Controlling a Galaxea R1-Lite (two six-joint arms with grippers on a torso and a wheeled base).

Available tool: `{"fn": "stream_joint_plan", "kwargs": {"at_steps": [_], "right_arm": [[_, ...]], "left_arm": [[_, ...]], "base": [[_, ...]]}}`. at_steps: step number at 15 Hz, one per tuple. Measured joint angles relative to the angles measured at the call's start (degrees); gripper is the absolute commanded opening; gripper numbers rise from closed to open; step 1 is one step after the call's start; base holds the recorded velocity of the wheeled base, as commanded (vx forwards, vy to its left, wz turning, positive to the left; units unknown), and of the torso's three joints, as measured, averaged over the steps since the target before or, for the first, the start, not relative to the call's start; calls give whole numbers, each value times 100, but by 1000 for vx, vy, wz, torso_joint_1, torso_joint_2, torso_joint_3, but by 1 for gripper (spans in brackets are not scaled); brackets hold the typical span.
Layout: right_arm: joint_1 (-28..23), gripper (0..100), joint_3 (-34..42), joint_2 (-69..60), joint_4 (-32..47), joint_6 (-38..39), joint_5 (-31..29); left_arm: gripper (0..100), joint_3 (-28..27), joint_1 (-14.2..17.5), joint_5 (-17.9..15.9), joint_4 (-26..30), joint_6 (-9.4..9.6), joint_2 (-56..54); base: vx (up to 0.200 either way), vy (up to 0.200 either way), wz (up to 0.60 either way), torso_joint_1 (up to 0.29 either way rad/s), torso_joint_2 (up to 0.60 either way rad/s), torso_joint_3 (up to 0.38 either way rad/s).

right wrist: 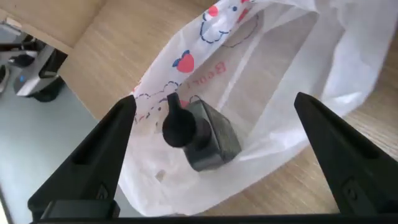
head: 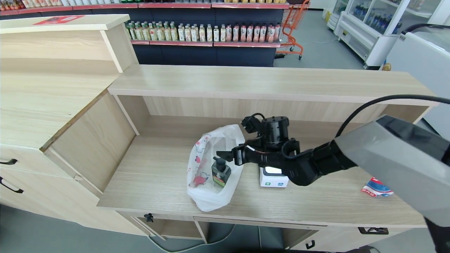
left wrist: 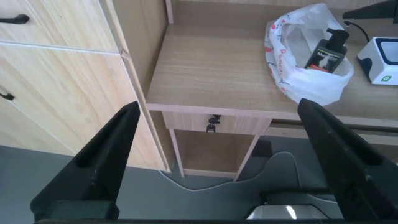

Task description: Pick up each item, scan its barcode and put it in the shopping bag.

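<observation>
Pump bottle (head: 220,172) sits inside the white shopping bag (head: 207,198) on the counter (head: 158,175). I note right gripper (right wrist: 216,101) spread open above it, left gripper (left wrist: 219,104) likewise open.

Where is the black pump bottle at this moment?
In the head view the pump bottle sits inside the white shopping bag on the counter, just left of the scanner, below the right gripper.
</observation>
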Motion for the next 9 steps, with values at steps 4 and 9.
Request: {"fn": "stream_joint_plan", "kwargs": {"at_steps": [4, 9], "right_arm": [[-825, 100, 1224, -1256, 144, 154, -145], [-1820, 100, 2075, -2800, 691, -563, -1207]], "left_arm": [[100, 0, 0, 0, 0, 0, 0], [100, 0, 0, 0, 0, 1, 0]], "base": [[0, 0, 0, 0, 0, 0], [0, 0, 0, 0, 0, 0]]}}
